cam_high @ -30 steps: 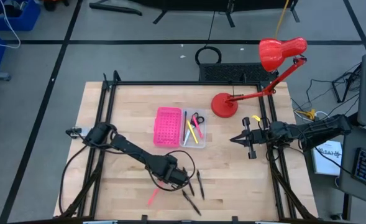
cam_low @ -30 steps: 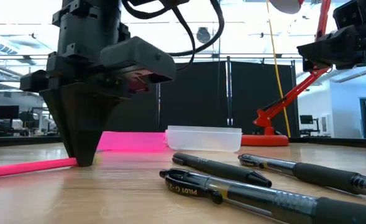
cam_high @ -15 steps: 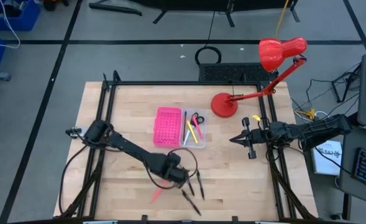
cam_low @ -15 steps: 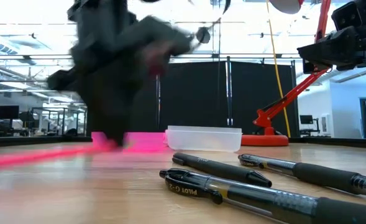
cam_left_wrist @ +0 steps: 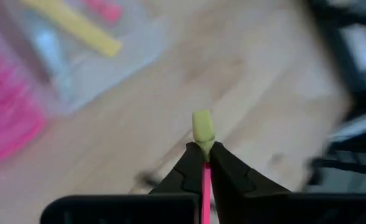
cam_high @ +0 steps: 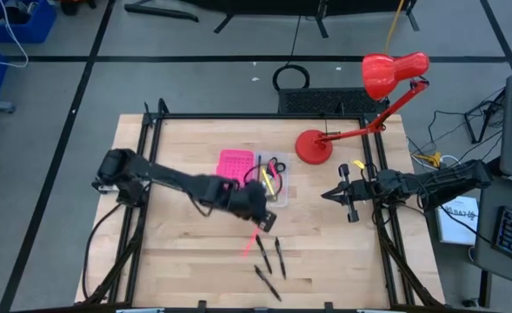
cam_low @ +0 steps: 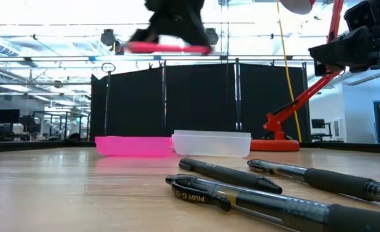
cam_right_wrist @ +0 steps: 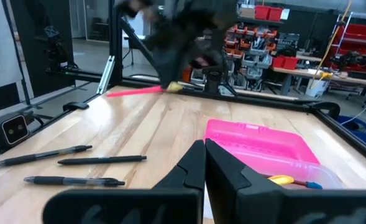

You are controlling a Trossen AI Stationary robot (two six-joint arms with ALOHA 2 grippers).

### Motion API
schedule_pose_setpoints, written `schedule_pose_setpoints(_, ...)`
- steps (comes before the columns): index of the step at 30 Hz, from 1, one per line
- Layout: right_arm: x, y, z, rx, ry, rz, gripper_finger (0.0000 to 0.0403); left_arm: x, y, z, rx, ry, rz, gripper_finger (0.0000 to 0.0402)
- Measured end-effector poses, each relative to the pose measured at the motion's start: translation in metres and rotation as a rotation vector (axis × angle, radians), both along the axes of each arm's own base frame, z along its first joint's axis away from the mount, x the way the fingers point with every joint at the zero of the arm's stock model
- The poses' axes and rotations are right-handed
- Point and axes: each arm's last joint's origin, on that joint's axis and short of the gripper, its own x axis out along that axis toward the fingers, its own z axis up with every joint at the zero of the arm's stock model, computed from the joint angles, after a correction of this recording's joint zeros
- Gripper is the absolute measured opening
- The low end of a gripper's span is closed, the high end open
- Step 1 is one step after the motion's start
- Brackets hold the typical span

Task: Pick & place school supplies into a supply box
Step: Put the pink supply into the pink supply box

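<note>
You are getting bright, even overhead light on the table [cam_high: 177,252], with only soft shadows under the arms. The left gripper [cam_high: 260,206] is smearing with motion blur in every view but its own wrist view, and the pink pencil [cam_low: 167,48] it is clamping is streaking too. Behind that gripper, the supply box [cam_left_wrist: 77,56] is going out of focus (the room's windows are glaring white).
</note>
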Motion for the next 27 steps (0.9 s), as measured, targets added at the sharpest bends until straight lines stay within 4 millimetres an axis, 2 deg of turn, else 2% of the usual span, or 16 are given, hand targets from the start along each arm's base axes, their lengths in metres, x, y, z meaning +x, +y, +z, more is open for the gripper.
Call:
schedule_pose_setpoints(5,0.0,0.0,0.001,-0.016,-0.008,0.0,0.0,0.012,0.054,0.004,0.06,-0.06,0.033,0.0012)
schedule_pose_setpoints(14,0.0,0.0,0.005,-0.014,-0.052,0.0,0.0,0.016,0.139,-0.002,0.125,-0.075,0.203,0.0012)
schedule_pose_setpoints(17,0.0,0.0,0.005,-0.042,-0.056,-0.001,0.0,0.017,0.165,-0.011,0.149,-0.057,0.281,0.0012)
schedule_pose_setpoints(21,0.0,0.0,0.005,-0.047,-0.059,-0.004,0.0,0.022,0.186,-0.038,0.114,0.002,0.314,0.0012)
schedule_pose_setpoints(24,0.0,0.0,0.005,-0.045,-0.057,-0.004,0.0,0.029,0.191,-0.055,0.083,0.013,0.298,0.0015)
schedule_pose_setpoints(27,0.0,0.0,0.005,-0.045,-0.054,-0.004,0.0,0.031,0.193,-0.065,0.06,0.031,0.287,0.0012)
